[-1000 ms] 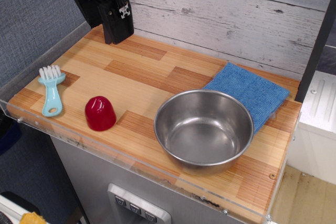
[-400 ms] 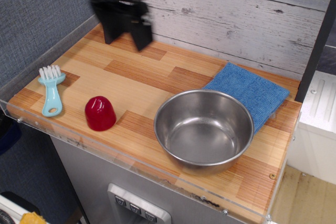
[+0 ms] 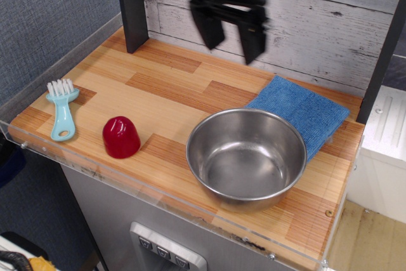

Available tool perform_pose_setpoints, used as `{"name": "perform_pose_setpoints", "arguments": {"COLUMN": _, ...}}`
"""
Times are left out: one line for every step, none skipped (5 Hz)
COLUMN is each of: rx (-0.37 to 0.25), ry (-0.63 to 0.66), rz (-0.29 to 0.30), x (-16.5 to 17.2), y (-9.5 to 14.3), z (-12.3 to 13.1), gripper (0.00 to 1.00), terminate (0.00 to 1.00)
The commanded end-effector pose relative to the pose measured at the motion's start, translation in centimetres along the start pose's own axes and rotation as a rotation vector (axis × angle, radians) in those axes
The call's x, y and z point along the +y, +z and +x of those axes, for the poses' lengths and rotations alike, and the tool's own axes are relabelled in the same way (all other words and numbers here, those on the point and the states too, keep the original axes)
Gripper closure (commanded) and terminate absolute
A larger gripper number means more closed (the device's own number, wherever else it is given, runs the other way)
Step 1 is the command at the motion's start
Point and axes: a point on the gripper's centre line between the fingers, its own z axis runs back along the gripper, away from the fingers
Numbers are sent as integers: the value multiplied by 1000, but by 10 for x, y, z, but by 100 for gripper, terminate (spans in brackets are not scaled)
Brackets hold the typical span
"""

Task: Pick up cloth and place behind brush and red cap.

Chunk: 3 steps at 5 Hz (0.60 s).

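Observation:
The blue folded cloth [image 3: 303, 111] lies flat at the back right of the wooden table, partly behind the steel bowl [image 3: 246, 155]. The light-blue brush [image 3: 61, 108] with white bristles lies at the front left. The dark-red cap [image 3: 120, 136] stands to the right of the brush. My black gripper [image 3: 231, 41] hangs open and empty above the back middle of the table, to the left of the cloth and well above it.
A black post [image 3: 131, 7] stands at the back left corner. A white plank wall [image 3: 317, 23] runs behind the table. A clear acrylic rim [image 3: 158, 188] edges the front. A dark frame bar [image 3: 384, 49] stands at the right.
My gripper has moved from the back left corner rightward toward the cloth, with its jaws now spread open. Nothing on the table has moved.

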Motion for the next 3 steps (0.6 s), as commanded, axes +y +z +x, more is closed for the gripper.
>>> {"name": "perform_pose_setpoints", "arguments": {"rx": -19, "ry": -28, "rz": 86, "x": -30, "y": -29, "z": 31, "gripper": 0, "terminate": 0}}
{"name": "perform_pose_setpoints", "arguments": {"rx": -7, "ry": -20, "rz": 104, "x": -33, "y": -45, "z": 31, "gripper": 0, "terminate": 0}}
{"name": "perform_pose_setpoints", "arguments": {"rx": 11, "ry": -19, "rz": 119, "x": -33, "y": -61, "z": 33, "gripper": 0, "terminate": 0}}
